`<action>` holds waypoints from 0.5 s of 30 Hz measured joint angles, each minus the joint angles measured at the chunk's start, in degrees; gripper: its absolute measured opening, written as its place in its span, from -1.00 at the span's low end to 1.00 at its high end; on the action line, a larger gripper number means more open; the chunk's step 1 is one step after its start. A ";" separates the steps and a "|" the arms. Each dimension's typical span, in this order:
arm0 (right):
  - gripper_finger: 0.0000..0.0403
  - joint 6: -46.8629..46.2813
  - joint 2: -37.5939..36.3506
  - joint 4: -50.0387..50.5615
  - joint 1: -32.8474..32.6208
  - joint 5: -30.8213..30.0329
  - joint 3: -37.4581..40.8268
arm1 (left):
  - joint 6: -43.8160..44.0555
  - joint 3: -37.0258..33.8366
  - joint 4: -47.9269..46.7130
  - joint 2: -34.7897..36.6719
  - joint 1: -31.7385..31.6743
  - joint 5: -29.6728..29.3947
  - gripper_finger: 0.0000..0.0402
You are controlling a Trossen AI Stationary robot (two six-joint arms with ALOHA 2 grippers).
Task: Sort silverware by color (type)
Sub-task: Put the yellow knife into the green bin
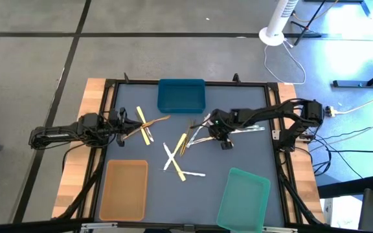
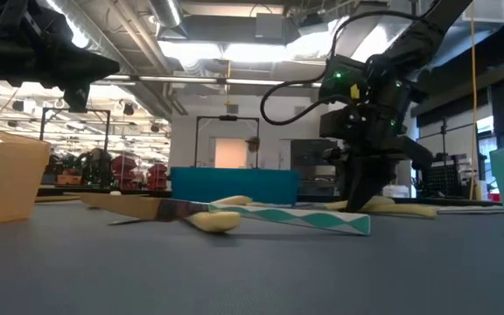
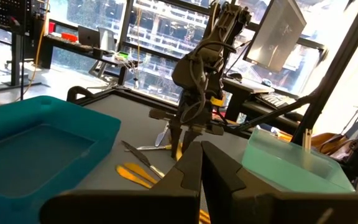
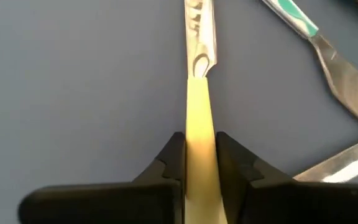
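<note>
Silverware lies scattered on the dark mat (image 1: pixel 173 152) between the trays: silvery-white, pale yellow and brown pieces. My right gripper (image 4: pixel 199 163) is down at the mat right of centre (image 1: pixel 222 134), shut on a pale-yellow-handled utensil (image 4: pixel 199 106) with a silvery blade (image 4: pixel 201 31). A green-handled utensil (image 4: pixel 297 22) lies beside it. My left gripper (image 3: pixel 201 163) hovers above the mat's left part (image 1: pixel 123 124), shut and empty, next to two yellow utensils (image 1: pixel 144 127) and a brown one (image 1: pixel 154 121). My right gripper pinches the yellow handle (image 4: pixel 199 134) between its two fingers (image 4: pixel 171 163), coming from above and pointing down (image 2: pixel 361 192). The fingers lie one on each side of the handle, across its length. The utensil lies flat, level with the mat; whether it is raised off it I cannot tell.
A blue tray (image 1: pixel 181 95) stands at the far edge, a tan tray (image 1: pixel 125 188) near left and a green tray (image 1: pixel 243 197) near right. Crossed white and yellow utensils (image 1: pixel 175 162) lie mid-mat. Wooden table edges (image 1: pixel 76 162) flank the mat.
</note>
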State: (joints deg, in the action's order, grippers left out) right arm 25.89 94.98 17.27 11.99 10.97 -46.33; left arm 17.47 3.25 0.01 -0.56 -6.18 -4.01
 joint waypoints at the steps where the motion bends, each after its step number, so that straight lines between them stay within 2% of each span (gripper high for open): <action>1: -0.81 0.01 0.02 1.08 0.00 -0.36 -0.70 | 0.00 0.00 0.00 0.00 0.01 0.00 -1.00; 15: -0.80 -0.02 -0.11 14.12 0.04 -0.29 -9.93 | 0.00 -0.01 -0.01 0.00 0.00 0.00 -1.00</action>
State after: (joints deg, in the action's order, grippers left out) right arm 25.87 94.87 31.40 12.03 10.68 -56.26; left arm 17.47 3.24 0.00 -0.57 -6.18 -4.01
